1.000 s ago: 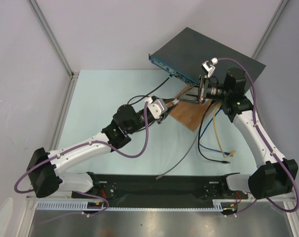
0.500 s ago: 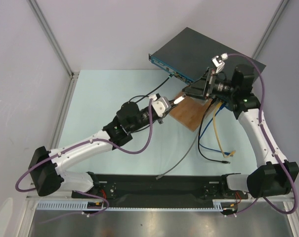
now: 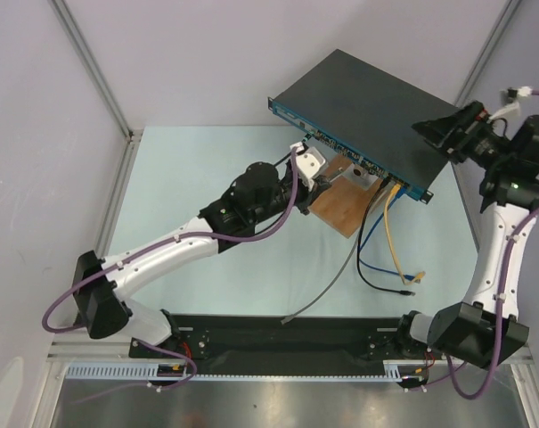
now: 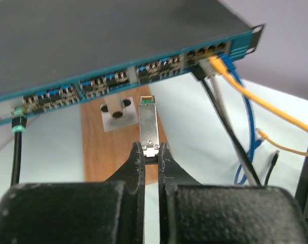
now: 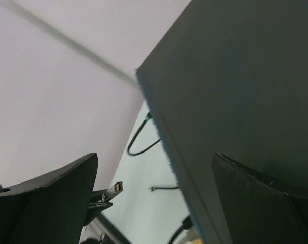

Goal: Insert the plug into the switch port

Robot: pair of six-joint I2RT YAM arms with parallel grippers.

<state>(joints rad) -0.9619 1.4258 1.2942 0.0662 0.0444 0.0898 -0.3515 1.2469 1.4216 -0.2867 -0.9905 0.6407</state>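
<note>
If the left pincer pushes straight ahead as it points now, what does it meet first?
Likely the switch, at its blue socket row, with the held plug touching first; depth is unclear.

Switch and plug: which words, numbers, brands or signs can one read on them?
No text can be read in any view.
The switch: any marks on its blue front face are too small and blurred.
The plug: no legible label shows.
</note>
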